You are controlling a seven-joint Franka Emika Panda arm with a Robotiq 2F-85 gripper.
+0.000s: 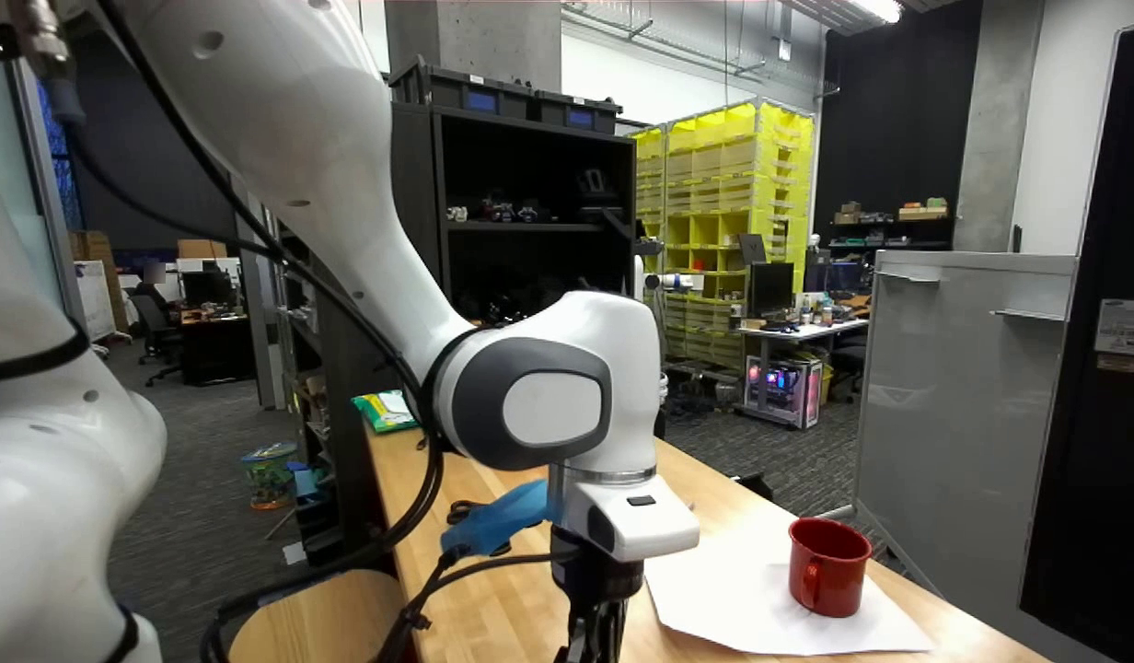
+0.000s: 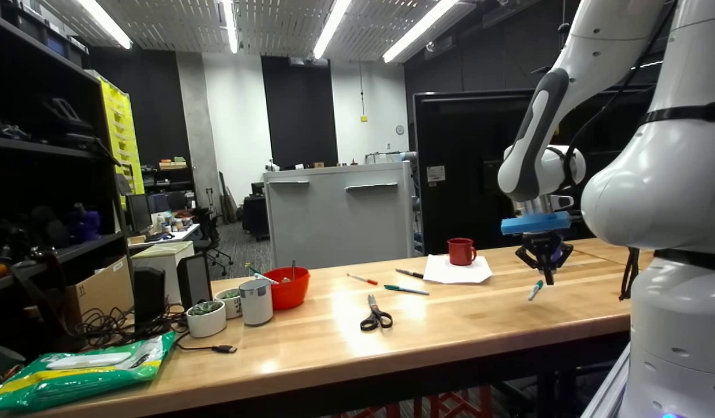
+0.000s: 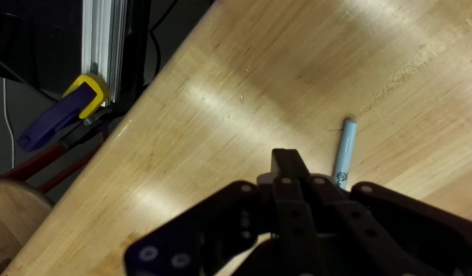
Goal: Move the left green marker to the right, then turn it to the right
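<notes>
Fingers (image 3: 289, 163), pinched together, hold nothing; descending unspread could knock the green-capped marker (image 2: 535, 290), below and beside them, rolling.

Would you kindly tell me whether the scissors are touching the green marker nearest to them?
Apart. In an exterior view, a strip of tabletop shows between the scissors and the green marker.
</notes>
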